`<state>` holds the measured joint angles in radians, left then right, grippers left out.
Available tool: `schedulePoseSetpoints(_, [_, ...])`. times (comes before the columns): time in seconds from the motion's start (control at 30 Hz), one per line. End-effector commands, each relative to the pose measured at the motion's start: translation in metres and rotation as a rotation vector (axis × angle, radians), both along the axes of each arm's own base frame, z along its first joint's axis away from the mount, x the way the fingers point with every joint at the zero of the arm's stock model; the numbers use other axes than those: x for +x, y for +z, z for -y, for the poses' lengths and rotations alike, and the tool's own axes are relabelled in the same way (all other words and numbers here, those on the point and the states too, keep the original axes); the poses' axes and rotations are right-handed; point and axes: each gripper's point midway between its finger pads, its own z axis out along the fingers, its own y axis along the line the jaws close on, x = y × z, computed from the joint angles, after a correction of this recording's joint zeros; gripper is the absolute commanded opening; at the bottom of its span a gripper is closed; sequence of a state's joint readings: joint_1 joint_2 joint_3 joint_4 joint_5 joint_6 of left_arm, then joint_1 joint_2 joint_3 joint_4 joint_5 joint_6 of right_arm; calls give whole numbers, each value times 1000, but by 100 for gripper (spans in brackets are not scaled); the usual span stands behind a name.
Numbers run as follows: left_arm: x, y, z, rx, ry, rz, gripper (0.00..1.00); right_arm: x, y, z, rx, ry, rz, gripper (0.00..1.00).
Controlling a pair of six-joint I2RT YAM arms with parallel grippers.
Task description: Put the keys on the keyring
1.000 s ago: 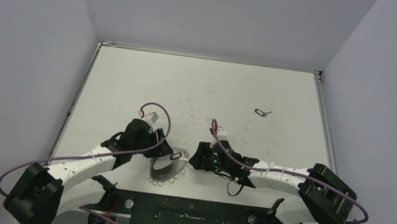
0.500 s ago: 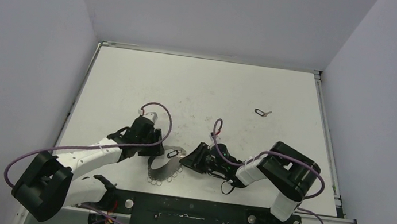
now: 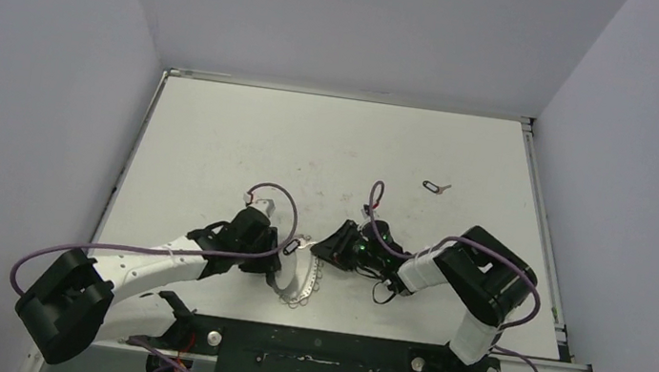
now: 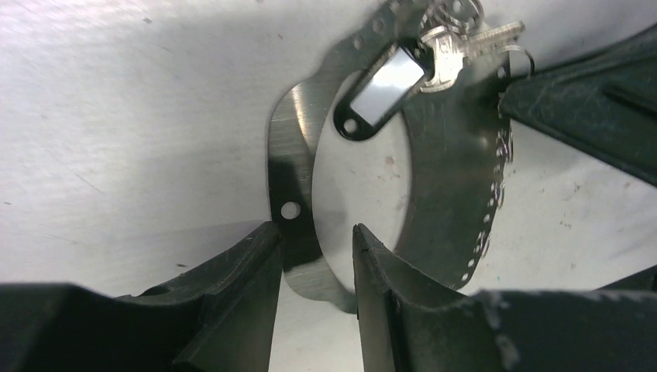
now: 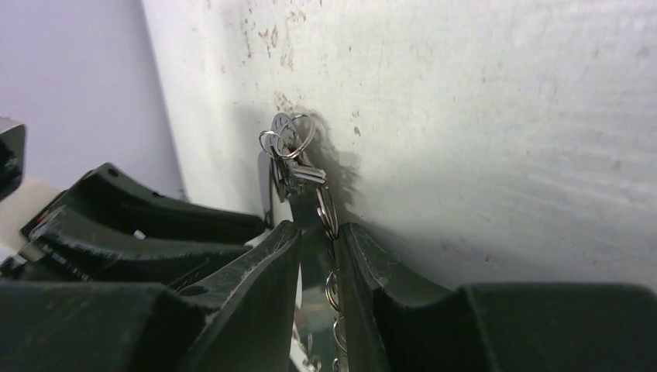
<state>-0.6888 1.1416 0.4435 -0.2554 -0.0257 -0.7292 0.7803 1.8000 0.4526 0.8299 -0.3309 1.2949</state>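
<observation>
Right fingers [image 5: 256, 283] are apart at the keyring's edge; left fingers [image 4: 240, 287] straddle it, grip unclear. Thin, stiff, slippery metal, so hold bare band, clear of the keys [image 4: 385, 77].

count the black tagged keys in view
2. One key lies alone on the table, far right; the other key sits at the keyring near the front. Others may be hidden.
</observation>
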Motion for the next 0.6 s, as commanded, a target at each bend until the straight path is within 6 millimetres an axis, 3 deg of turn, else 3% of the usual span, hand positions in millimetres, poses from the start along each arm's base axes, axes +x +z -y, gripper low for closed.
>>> schedulePoseSetpoints(0.0, [-16, -4, 8, 6, 5, -38, 35, -4, -23, 33, -324, 100, 37, 30])
schedulePoseSetpoints(0.1, [-21, -3, 12, 23, -12, -33, 34, 2, -12, 53, -492, 141, 105, 40])
schedulePoseSetpoints(0.2, [-18, 0, 8, 37, -3, 3, 35, 8, -4, 75, -646, 169, 158, 56])
schedulePoseSetpoints(0.3, [-13, 9, 7, 22, 1, 49, 36, 14, 6, 80, -718, 224, 205, 60])
schedulePoseSetpoints(0.57, [0, 24, 4, -44, 26, 98, 40, 19, 15, 45, -600, 309, 217, 60])
